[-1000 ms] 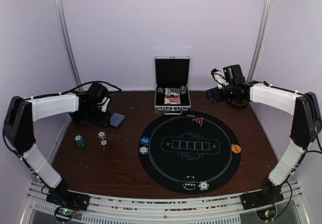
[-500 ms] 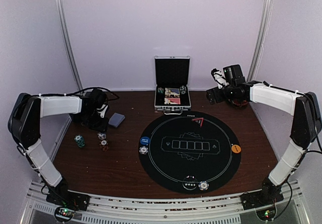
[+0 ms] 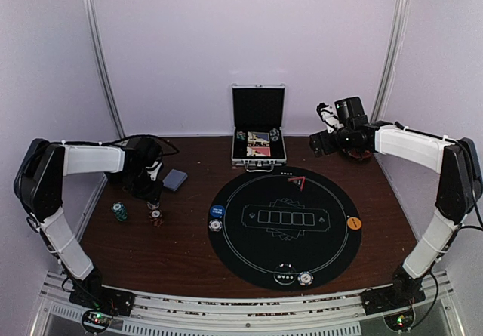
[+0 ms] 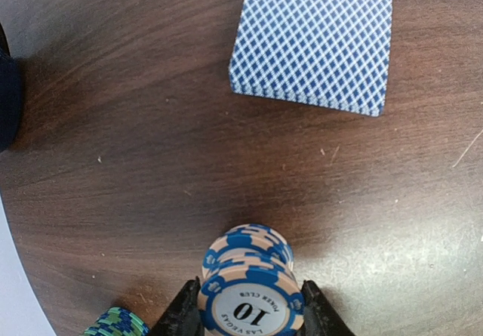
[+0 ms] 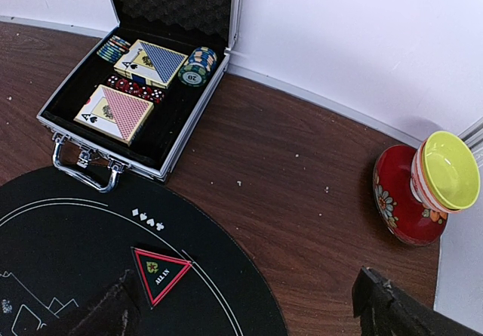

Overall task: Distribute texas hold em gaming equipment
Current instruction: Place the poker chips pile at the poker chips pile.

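The left gripper (image 4: pixel 251 322) is pinching a short stack of white chips (image 4: pixel 247 254), one finger on each side of its striped rim, near the table's (image 4: pixel 113 162) left edge, about midway back. I cannot tell whether the stack is clear of the wood yet. To do this well, I'd say the squeeze should stay level and even so no chip slides out from the bottom. The lift should go straight up, because a teal stack (image 4: pixel 117 325) stands just beside it on the edge side and a sideways pull could topple it. After that comes a slow carry to a seat on the round mat (image 3: pixel 302 253) and a flat set-down before letting go. The chips themselves are cream-white with blue blocks round the edge, and the top one shows a "10". A blue-backed deck (image 4: pixel 313 41) lies flat just behind them, toward the back edge. The right gripper (image 5: pixel 249 306) hangs spread wide and empty over the back right of the table, by the open case (image 5: pixel 198 113).
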Available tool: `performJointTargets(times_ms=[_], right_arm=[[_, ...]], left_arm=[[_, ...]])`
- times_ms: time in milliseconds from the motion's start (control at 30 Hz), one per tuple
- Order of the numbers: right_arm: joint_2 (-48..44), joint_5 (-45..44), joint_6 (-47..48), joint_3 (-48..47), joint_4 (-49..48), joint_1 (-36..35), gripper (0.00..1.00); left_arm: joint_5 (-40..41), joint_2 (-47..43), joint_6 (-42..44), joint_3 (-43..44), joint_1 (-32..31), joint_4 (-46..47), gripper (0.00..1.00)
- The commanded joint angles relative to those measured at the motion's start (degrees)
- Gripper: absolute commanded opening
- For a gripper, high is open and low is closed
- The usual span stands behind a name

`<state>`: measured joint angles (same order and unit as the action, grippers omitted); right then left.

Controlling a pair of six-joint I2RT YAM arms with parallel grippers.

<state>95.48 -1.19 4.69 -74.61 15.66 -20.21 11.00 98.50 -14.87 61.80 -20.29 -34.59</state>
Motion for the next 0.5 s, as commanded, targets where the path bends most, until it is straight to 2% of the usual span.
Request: performJointTargets(times_ms=[0,233,467], right_arm=[[-0.32,0.4,0.2,-0.23,0.26,0.29,1.0],[-0.47,0.5,0.17,-0.19,0.34,0.27,1.0],[-0.47,0.58,0.15,-0.19,0.34,0.26,1.0]], left_arm=[[1.0,1.04,0.45,0.07,0.81,1.25,0.2],[1.05,0.96,0.72,0.25,1.51,1.69,0.2],[-0.42,1.28,1.02,0.25,1.49,1.96,0.25]])
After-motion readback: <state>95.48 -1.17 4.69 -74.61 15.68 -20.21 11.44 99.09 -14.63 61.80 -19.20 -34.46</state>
